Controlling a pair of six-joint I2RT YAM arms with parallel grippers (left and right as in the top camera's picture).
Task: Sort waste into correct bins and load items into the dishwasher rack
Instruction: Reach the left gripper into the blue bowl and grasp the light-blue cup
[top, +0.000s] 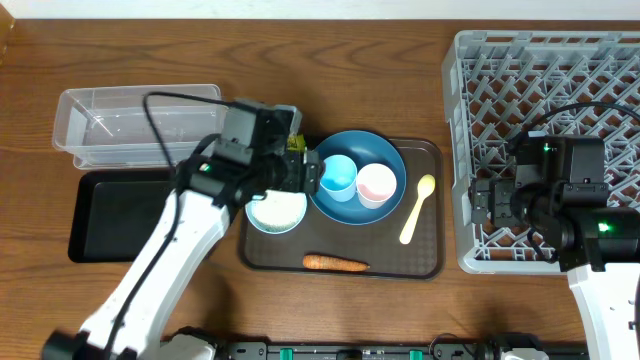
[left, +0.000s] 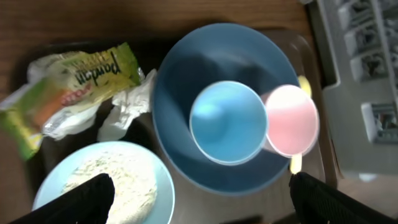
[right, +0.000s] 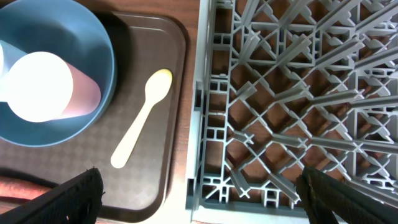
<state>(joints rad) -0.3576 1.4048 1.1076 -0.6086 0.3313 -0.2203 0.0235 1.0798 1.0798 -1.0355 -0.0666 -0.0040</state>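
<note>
where paper (left: 127, 109) crumples, a crinkled wrapper (left: 74, 78) touches it.

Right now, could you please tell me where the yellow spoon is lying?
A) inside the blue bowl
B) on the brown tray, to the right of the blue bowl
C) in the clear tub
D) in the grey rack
B: the spoon lies flat on the brown tray, between the blue bowl and the rack, touching neither.
</note>
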